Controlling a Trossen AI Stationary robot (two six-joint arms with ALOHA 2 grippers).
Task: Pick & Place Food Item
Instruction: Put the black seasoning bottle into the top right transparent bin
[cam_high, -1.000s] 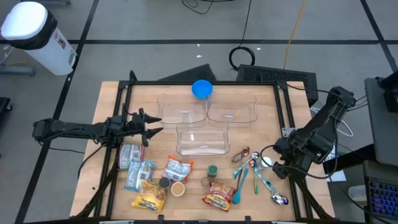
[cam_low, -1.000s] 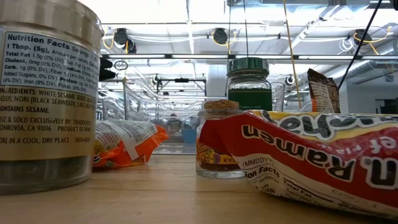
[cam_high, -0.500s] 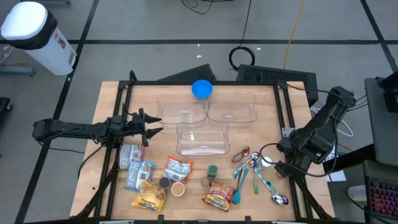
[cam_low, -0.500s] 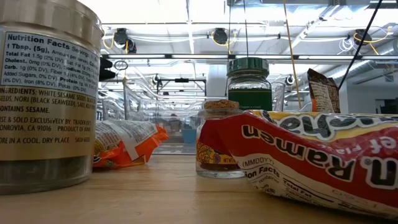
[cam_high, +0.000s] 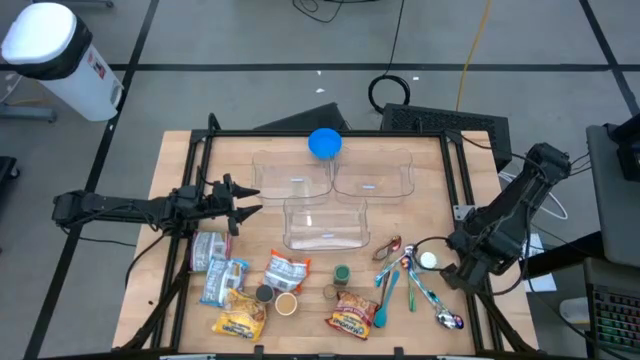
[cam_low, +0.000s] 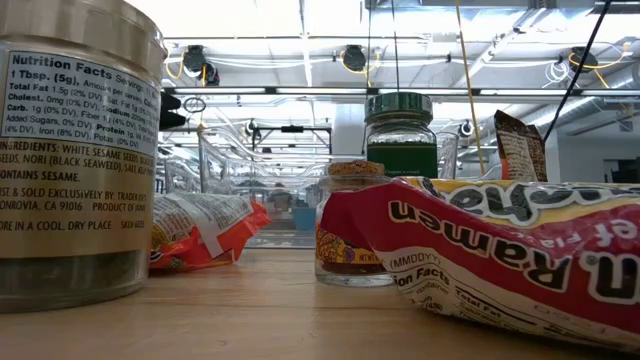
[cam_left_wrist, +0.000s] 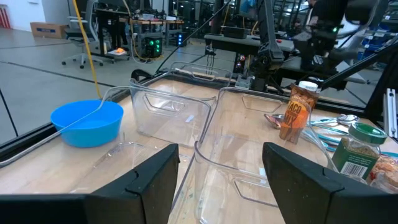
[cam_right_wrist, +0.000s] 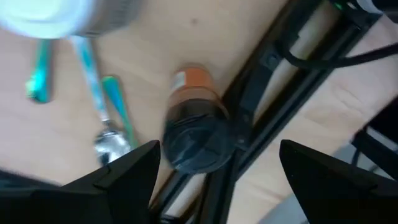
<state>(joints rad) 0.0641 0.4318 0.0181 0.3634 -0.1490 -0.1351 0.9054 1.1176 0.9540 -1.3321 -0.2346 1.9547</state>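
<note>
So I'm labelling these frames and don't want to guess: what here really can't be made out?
- Right wrist view: motion blur; the orange, dark-capped item by the frame rail can't be identified.
- Low view: seasoning tin and ramen packet fill the foreground, blocking most of the table; of the arms, only the left fingertips show.
- High view: labels on the food packets are too small to read.
- Left wrist view: the green-lidded jar is cut by the edge.

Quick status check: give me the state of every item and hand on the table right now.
Left hand: open, empty, beside the bins.
Right hand: open, empty, over the table's right edge.
Three clear bins: upright, empty.
Blue bowl: upright, empty.
Green-lidded jar: upright, lid on.
Ramen packets: lying flat.
Spoons: lying loose.
</note>
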